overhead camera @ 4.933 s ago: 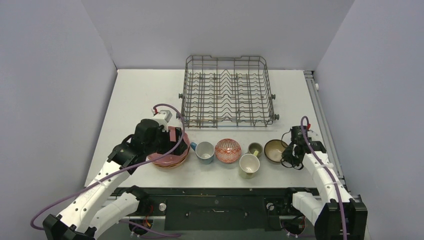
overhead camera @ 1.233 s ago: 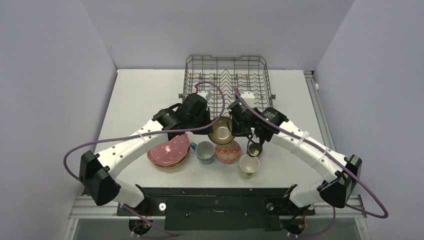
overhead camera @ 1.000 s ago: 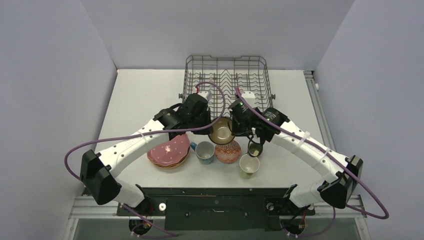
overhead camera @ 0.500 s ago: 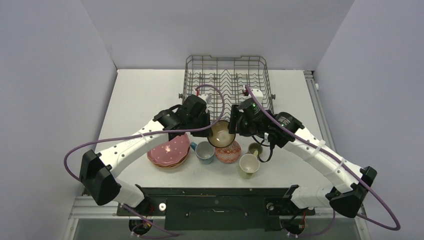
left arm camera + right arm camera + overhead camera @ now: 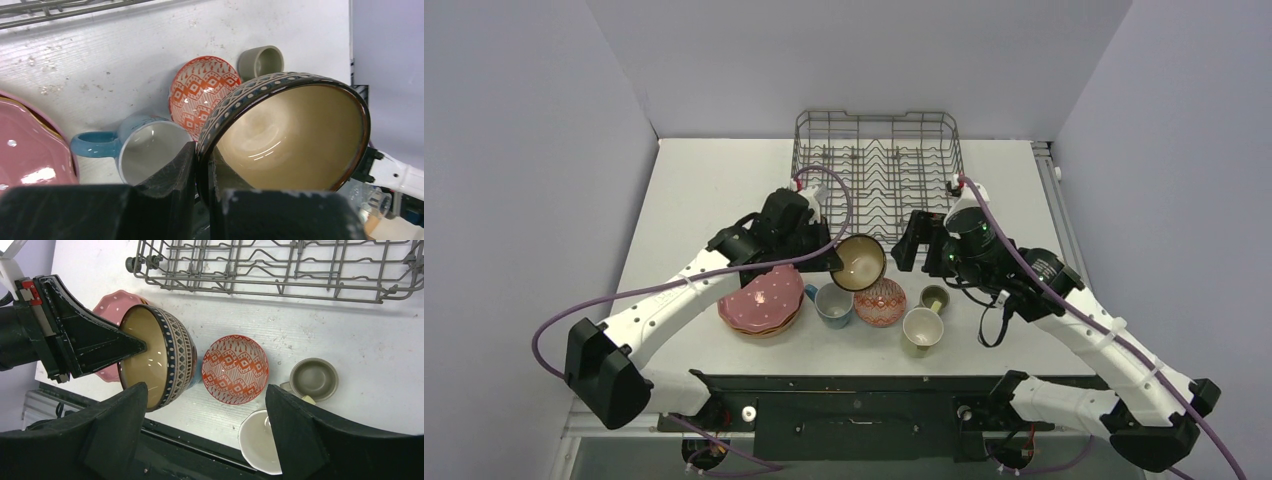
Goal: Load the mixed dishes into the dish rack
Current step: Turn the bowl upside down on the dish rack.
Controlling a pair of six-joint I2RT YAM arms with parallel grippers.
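My left gripper (image 5: 835, 258) (image 5: 202, 151) is shut on the rim of the dark-brown bowl (image 5: 859, 262) (image 5: 292, 135) (image 5: 161, 360). It holds the bowl tilted on its side above the light-blue mug (image 5: 832, 303) (image 5: 145, 154), in front of the dish rack (image 5: 879, 114) (image 5: 280, 296). My right gripper (image 5: 916, 255) (image 5: 206, 389) hangs open to the bowl's right, apart from it, with nothing between its fingers. On the table below lie the red patterned dish (image 5: 880, 301) (image 5: 235, 369), the olive mug (image 5: 935, 298) (image 5: 312, 378), the pale-yellow mug (image 5: 922, 328) (image 5: 260, 442) and the pink plate stack (image 5: 759, 300) (image 5: 25, 145).
The rack stands at the back centre of the white table (image 5: 704, 190) and holds no dishes. The loose dishes form a row near the table's front edge, just before the black rail (image 5: 854, 385). Grey walls close in on both sides.
My right gripper has opened, let go of the dark-brown bowl and drawn back to the right. My left gripper keeps the bowl and has shifted slightly left with it.
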